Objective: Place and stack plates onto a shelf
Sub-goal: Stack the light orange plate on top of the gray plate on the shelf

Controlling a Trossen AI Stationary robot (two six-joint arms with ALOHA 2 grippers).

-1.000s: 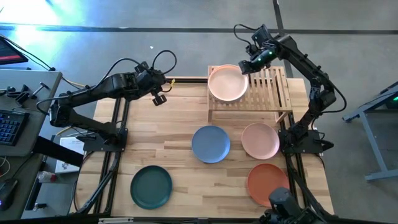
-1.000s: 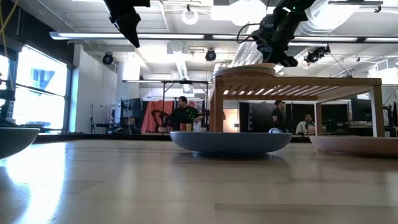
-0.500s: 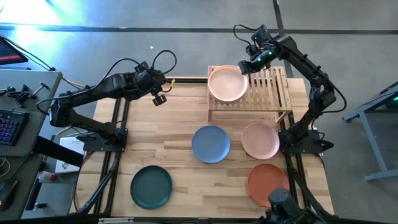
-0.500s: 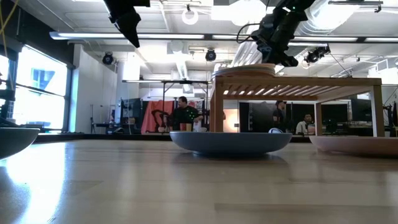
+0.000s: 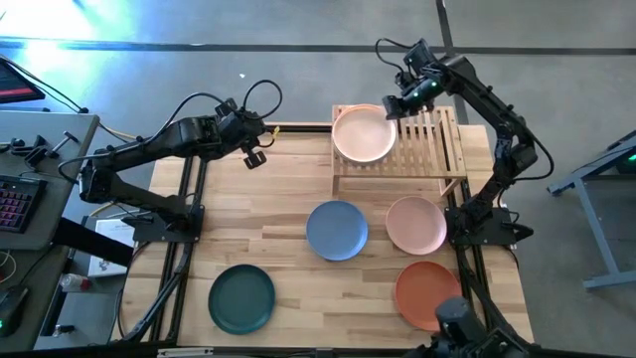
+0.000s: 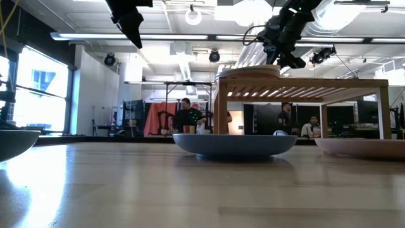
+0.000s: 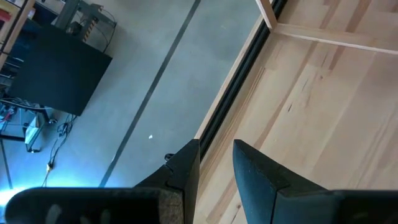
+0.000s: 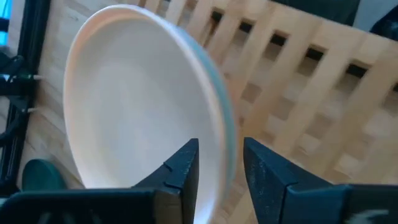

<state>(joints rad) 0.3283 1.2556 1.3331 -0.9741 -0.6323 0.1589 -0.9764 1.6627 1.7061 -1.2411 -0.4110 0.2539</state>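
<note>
A pale pink round plate with a low rim point(image 5: 364, 133) lies on the left half of the low light-wood slatted shelf point(image 5: 437, 139). The right gripper point(image 5: 397, 100) hangs at the plate's back right rim, its dark fingers point(image 8: 181, 168) parted and straddling the plate's edge point(image 8: 219, 124) without clamping it. The shelf's right half is bare slats, open room beside the plate.

On the butcher-block tabletop point(image 5: 268, 209) in front of the shelf sit four more plates, the peach and terracotta ones nearly touching: a blue round plate point(image 5: 337, 230) near the centre, a peach round plate point(image 5: 415, 225) to its right, a terracotta round plate point(image 5: 427, 293) at the front right corner and a dark green round plate point(image 5: 241, 298) at the front left. The left gripper point(image 5: 254, 156) hovers high over the table's back left edge, holding nothing, its fingers point(image 7: 261, 177) a narrow gap apart. The table's back left lies open.
</note>
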